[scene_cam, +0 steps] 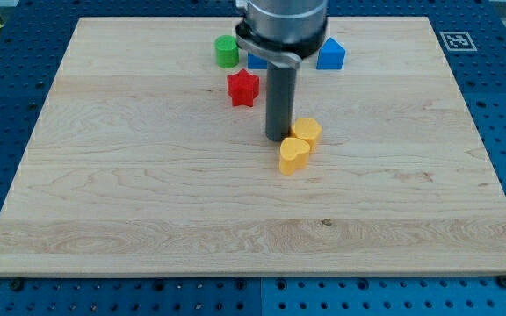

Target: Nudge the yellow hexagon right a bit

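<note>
The yellow hexagon (307, 131) lies near the board's middle, a little toward the view's top. A second yellow block (294, 154), heart-like in shape, touches it at its lower left. My tip (278, 138) rests on the board right at the hexagon's left side, touching or nearly touching it, and just above the other yellow block. The dark rod rises from there to the view's top.
A red star-shaped block (243, 88) lies up and left of my tip. A green cylinder (227, 51) stands near the top edge. A blue block (330, 54) lies at the top, and another blue block (256, 61) is partly hidden behind the rod. The wooden board (104, 175) sits on a blue pegboard table.
</note>
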`<state>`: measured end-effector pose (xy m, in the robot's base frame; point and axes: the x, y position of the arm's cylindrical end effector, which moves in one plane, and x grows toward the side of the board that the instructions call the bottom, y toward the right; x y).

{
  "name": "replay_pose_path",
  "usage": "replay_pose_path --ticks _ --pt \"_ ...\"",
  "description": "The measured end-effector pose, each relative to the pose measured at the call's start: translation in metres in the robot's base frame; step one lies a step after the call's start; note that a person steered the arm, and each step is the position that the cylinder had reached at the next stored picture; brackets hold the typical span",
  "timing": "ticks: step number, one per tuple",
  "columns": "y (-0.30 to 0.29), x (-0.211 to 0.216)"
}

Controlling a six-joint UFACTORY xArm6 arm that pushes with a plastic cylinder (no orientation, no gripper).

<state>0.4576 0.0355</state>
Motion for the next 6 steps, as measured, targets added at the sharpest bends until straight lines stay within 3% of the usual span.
replay_pose_path --ticks 2,3,5,6 --pt "0.012 0.005" --pt "-0.003 -0.025" --pt "0.101 -0.026" --pt "0.103 -0.017"
